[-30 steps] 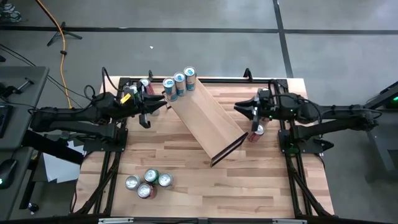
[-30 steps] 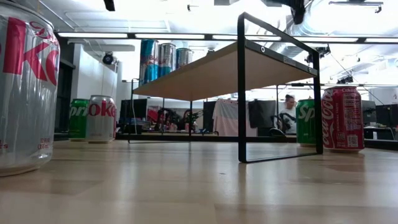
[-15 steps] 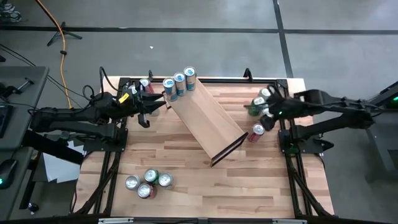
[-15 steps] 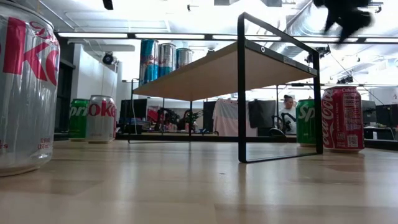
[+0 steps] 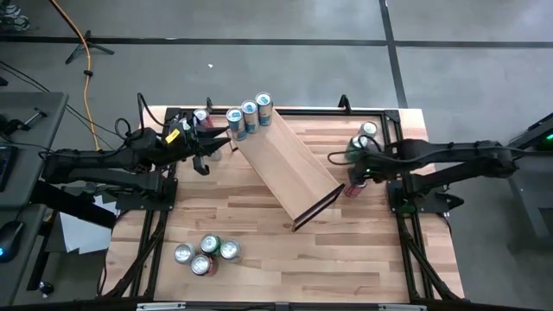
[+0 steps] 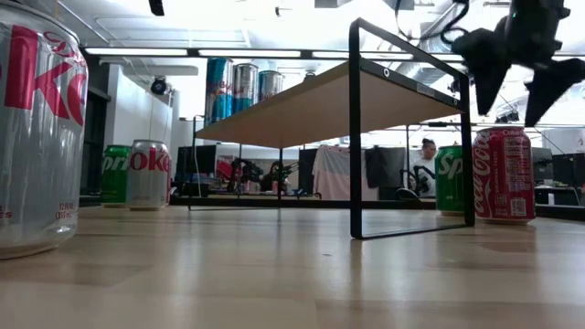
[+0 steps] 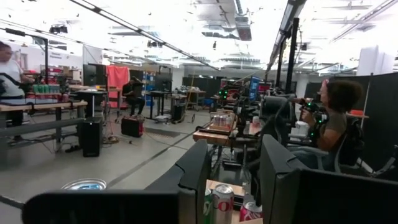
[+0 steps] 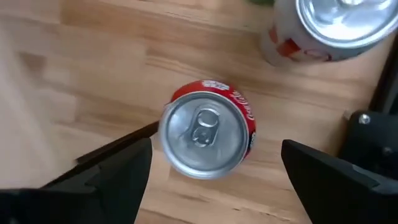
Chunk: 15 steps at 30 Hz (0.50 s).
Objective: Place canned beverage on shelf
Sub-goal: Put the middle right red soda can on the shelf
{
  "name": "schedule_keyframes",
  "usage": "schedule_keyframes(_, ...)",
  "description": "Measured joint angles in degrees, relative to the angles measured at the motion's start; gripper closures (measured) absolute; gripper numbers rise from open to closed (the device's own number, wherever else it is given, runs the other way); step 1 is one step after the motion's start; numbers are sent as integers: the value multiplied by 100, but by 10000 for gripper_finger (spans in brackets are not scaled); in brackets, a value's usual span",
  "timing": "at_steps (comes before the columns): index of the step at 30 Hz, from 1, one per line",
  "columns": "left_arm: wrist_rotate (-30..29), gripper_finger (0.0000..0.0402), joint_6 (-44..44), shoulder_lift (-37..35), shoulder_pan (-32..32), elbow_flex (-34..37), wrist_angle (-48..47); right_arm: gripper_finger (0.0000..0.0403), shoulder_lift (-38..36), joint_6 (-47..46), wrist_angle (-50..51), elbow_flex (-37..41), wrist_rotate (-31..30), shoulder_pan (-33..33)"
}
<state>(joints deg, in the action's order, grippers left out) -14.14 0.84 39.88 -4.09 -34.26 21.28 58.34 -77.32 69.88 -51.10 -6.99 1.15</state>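
We find the right claw [image 8: 208,171] spread above the red aluminium cola can [image 8: 208,134] near the desk's right edge, descent and closure pending.

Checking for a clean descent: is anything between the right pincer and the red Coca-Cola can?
No. In the right wrist view the open right pincer hangs above the red Coca-Cola can, with nothing between.

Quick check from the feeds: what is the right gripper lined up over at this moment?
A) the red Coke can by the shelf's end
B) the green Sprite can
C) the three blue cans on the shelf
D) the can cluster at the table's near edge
A: the right wrist view looks straight down on the red can between open fingers, and the low view shows the right gripper just above it, beside the shelf.
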Motion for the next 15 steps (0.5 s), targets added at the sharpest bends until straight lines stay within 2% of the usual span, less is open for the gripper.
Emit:
schedule_keyframes(9, -16, 343, 0, 0, -3, 0, 0, 59, 639, -105, -593, 59, -155, 0)
schedule_keyframes(15, -19, 343, 0, 0, -3, 0, 0, 60, 1087, 107, -541, 35, -2, 0)
